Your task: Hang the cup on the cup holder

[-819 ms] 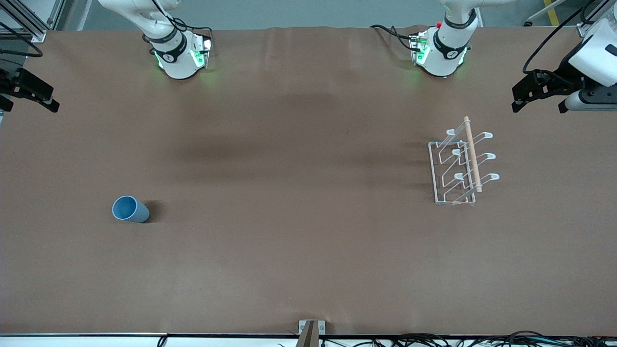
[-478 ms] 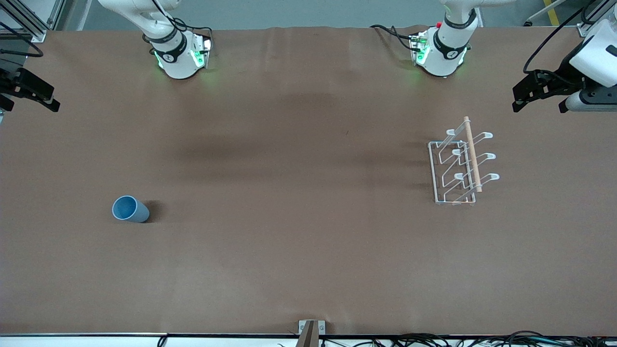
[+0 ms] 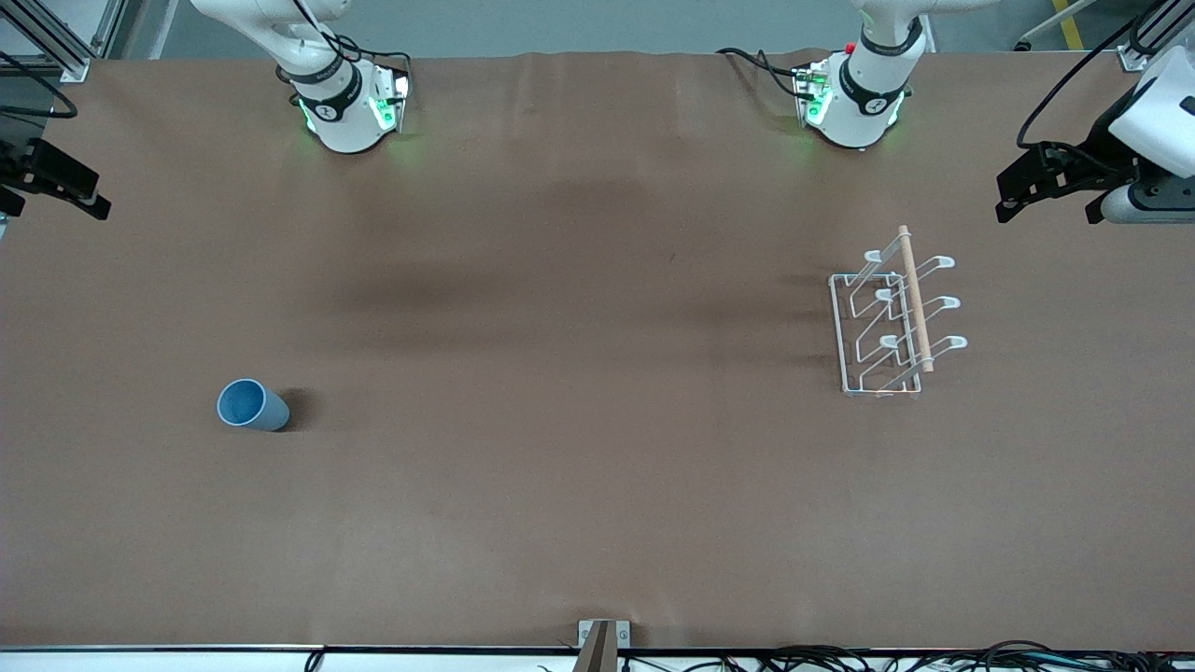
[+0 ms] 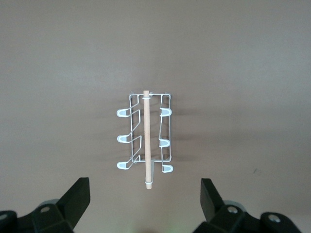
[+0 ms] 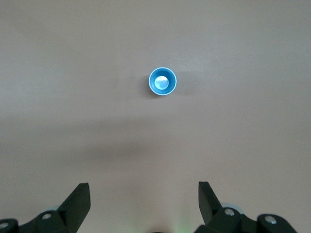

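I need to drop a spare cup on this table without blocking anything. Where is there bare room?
The widest bare stretch lies between the cup and the cup holder, across the table's middle. The strip nearer the camera than both is bare too. It is tight only around the holder's prongs. The left hand and right hand, both open, hang up at the table's ends.

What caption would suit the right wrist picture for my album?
The right hand, fingers open, hangs high over the brown table, looking down into an upright blue cup.
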`<action>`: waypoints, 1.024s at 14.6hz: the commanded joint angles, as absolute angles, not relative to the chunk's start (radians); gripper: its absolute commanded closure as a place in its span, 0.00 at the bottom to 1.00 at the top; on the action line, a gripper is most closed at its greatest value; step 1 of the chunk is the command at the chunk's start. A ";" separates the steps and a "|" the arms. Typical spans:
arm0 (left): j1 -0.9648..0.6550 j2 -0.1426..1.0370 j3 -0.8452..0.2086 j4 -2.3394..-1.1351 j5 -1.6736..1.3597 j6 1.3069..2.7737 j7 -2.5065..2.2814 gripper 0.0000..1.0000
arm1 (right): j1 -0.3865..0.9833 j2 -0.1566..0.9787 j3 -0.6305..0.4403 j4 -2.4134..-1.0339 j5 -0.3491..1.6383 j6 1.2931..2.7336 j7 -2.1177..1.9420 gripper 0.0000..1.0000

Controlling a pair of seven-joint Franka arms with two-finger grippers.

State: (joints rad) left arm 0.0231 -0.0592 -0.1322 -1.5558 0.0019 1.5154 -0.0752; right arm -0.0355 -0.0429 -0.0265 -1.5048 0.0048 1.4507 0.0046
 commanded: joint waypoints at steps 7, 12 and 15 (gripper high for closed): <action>0.049 -0.020 -0.130 -1.508 0.006 1.493 -0.058 0.00 | -0.097 0.138 -0.021 -1.623 0.015 1.678 -0.075 0.05; 0.048 -0.012 -0.132 -1.505 0.002 1.493 -0.058 0.00 | -0.121 0.250 -0.021 -1.745 0.015 1.905 -0.075 0.04; 0.046 -0.011 -0.136 -1.505 -0.011 1.493 -0.055 0.00 | -0.120 0.297 -0.021 -1.830 0.015 2.070 -0.092 0.04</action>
State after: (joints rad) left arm 0.0425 -0.0221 -0.1304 -1.5343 0.0016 1.5153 -0.0752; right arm -0.1127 0.2946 -0.0282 -1.7672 0.0060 1.9896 -0.0689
